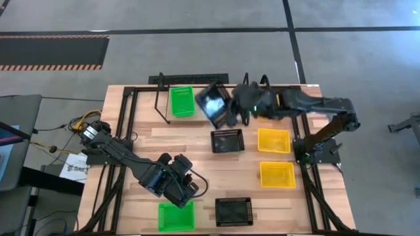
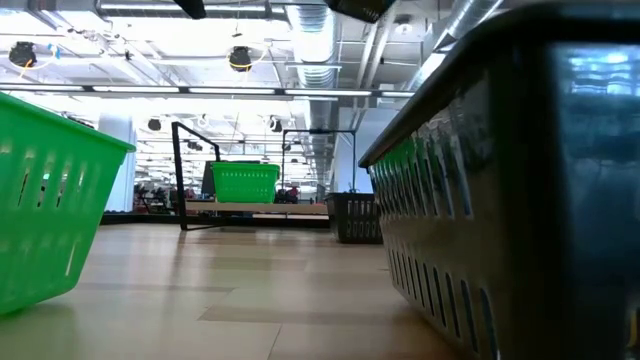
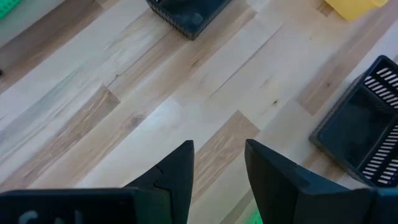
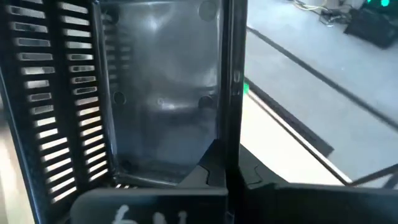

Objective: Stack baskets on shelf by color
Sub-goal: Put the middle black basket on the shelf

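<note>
My right gripper (image 1: 231, 111) is shut on a black basket (image 1: 213, 103), held tilted in the air beside the shelf (image 2: 255, 208). A green basket (image 1: 182, 101) stands on the shelf's left part. On the table lie a black basket (image 1: 227, 140), two yellow baskets (image 1: 273, 139) (image 1: 277, 174), and near the front edge a green basket (image 1: 176, 215) and a black basket (image 1: 234, 211). My left gripper (image 3: 219, 155) hangs open over bare wood just beyond the front green basket, with nothing between its fingers. My right gripper pinches one side wall of the black basket at its rim (image 4: 231, 124), one finger inside the basket (image 4: 211, 165) and one outside. The basket is lifted clear of table and shelf and tipped, its open side turned toward the wrist camera.
Black frame rails (image 1: 125, 131) run along the table's left and right sides. Bare wood (image 1: 177, 141) lies between the shelf and the front baskets. In the low view the front black basket (image 2: 520, 180) and front green basket (image 2: 50, 190) fill the sides.
</note>
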`<control>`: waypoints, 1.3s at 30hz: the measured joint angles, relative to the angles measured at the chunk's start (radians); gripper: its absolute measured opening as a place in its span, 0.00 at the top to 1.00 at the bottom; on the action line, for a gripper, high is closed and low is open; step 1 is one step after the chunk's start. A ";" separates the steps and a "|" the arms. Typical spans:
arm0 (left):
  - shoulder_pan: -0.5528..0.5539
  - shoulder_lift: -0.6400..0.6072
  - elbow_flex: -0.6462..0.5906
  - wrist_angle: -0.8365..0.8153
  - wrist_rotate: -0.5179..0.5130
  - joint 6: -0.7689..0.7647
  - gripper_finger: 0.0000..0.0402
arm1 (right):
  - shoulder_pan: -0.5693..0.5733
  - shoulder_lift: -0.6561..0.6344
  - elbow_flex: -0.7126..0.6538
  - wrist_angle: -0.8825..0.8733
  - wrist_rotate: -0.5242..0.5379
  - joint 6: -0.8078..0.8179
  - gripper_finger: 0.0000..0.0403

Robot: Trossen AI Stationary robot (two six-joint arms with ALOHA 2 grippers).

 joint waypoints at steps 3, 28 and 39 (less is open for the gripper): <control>0.007 0.000 0.000 0.003 0.000 -0.001 0.68 | -0.091 -0.001 -0.001 0.002 -0.041 0.046 0.99; 0.019 0.000 0.000 -0.001 0.044 0.028 0.68 | -0.306 0.277 -0.003 0.009 -0.497 0.260 0.99; 0.006 0.000 0.000 -0.002 0.061 0.028 0.68 | -0.355 0.307 -0.053 -0.004 -0.496 0.331 0.99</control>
